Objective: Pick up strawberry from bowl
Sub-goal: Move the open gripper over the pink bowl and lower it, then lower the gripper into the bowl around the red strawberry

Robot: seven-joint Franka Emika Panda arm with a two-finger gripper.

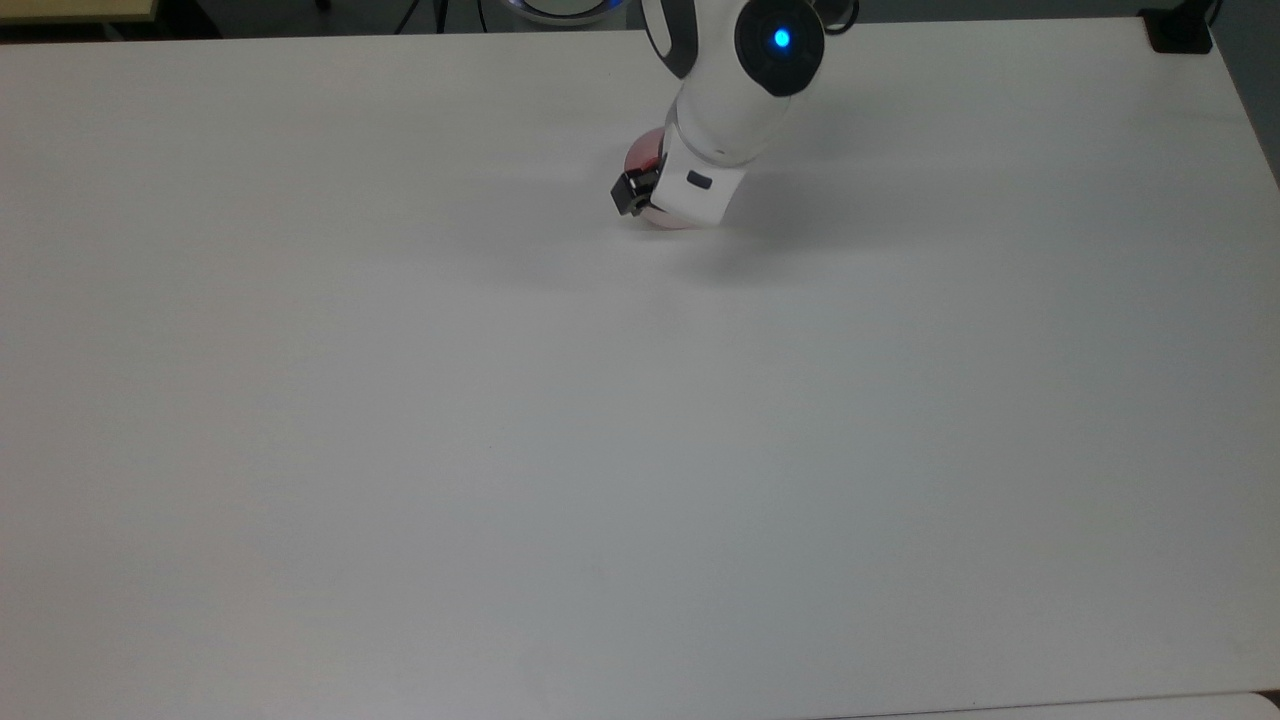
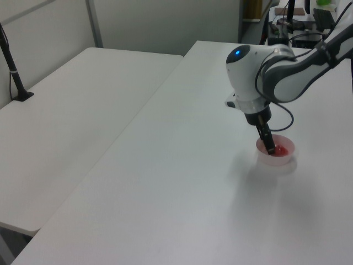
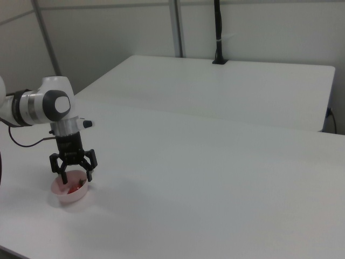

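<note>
— Looking down in the top view, what do you get of the bowl (image 1: 640, 152)?
— Barely a sliver: a pink-red edge beside the white arm (image 1: 735, 85), which covers most of it. The berry cannot be told there.
— And from the side?
— The right view gives the gripper (image 3: 73, 176) face-on, its two dark fingers spread wide, one on each side over the bowl's (image 3: 70, 192) rim, with the strawberry (image 3: 73, 187) showing red inside, below and between them. Nothing is gripped between them.
— Does the left view add anything?
— It shows the fingers edge-on, as one dark bar slanting down into the bowl (image 2: 276, 155), tip right at the strawberry (image 2: 280, 149). Whether it touches the fruit, I cannot tell.
— Where does the bowl stand?
— On the white table (image 2: 182, 182), near the far edge in the top view; a second table (image 3: 226, 86) stands beside it.
</note>
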